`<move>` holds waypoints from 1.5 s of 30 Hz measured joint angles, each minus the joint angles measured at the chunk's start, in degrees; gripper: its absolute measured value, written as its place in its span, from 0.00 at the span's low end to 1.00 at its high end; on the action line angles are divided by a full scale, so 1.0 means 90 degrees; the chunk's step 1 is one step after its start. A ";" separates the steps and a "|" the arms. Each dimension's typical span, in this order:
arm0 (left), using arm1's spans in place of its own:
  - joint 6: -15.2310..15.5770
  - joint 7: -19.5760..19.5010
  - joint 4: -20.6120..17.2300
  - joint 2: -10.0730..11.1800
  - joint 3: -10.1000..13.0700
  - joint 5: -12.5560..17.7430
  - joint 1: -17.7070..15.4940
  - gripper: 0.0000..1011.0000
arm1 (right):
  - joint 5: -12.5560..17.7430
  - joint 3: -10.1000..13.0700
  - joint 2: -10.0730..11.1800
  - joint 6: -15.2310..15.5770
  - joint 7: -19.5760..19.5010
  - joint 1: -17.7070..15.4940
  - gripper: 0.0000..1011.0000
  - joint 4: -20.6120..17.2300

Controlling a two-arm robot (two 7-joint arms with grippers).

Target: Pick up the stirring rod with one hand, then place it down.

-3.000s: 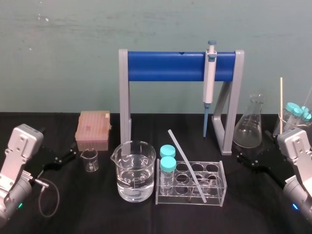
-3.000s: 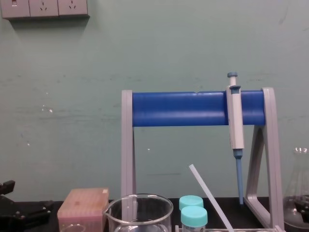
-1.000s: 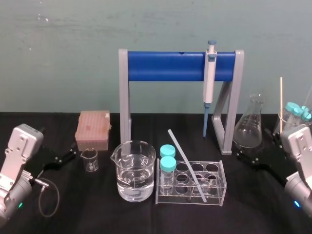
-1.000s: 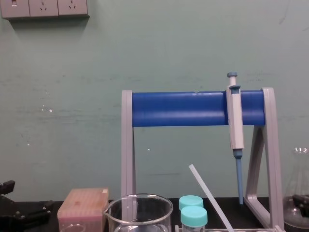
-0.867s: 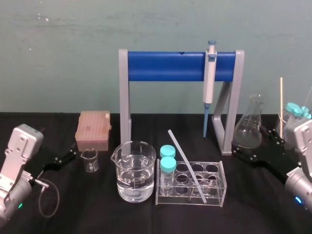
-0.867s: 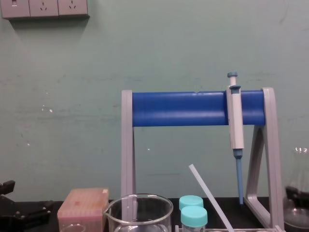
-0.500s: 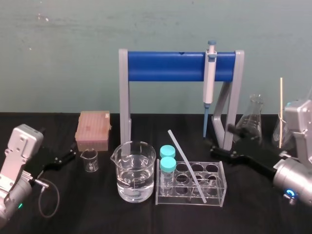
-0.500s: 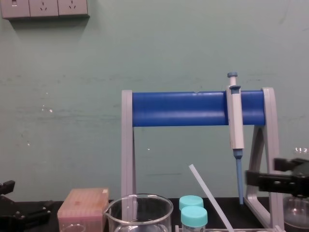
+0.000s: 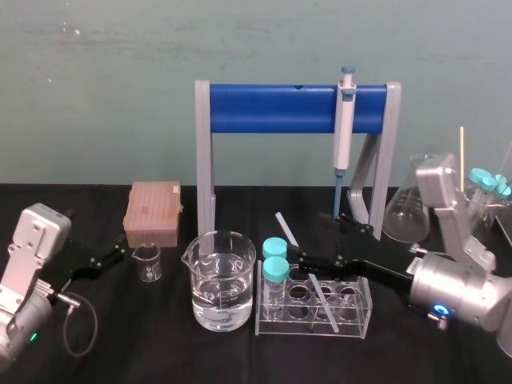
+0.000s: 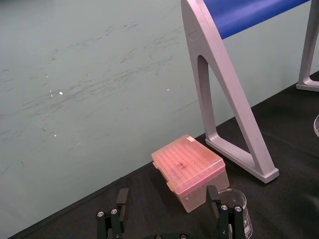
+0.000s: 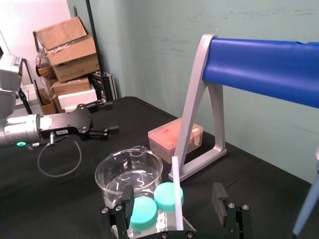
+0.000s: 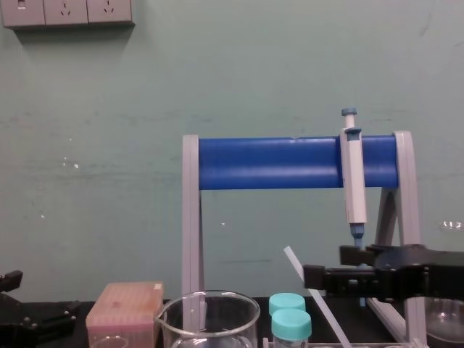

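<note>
While the left gripper [image 9: 110,258] sits parked, the black right gripper [image 9: 324,240], jaws spread, straddles the thin translucent-white stirring rod [image 9: 286,227].

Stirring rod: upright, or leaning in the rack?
Leaning. The rod slants, lower end in the rack, top tilted toward the robot's left; the open right gripper straddles it without gripping.

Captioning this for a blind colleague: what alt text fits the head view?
The right pincer, open, reaches across to the stirring rod leaning in a clear tube rack. A beaker of water stands beside the rack, a pipette hangs on a blue stand behind, and the left pincer sits open at far left.
</note>
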 joint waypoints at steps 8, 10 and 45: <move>0.0000 0.0000 0.0000 0.0000 0.0000 0.0000 0.0000 0.99 | -0.0248 -0.0267 -0.0367 0.0004 0.0070 0.0470 0.99 0.0530; 0.0000 0.0000 0.0000 0.0000 0.0000 0.0000 0.0000 0.99 | -0.0316 -0.0342 -0.0473 0.0008 0.0084 0.0595 0.99 0.0692; 0.0000 0.0000 0.0000 0.0000 0.0000 0.0000 0.0000 0.99 | -0.0550 -0.0498 -0.0840 0.0006 0.0125 0.0907 0.76 0.1321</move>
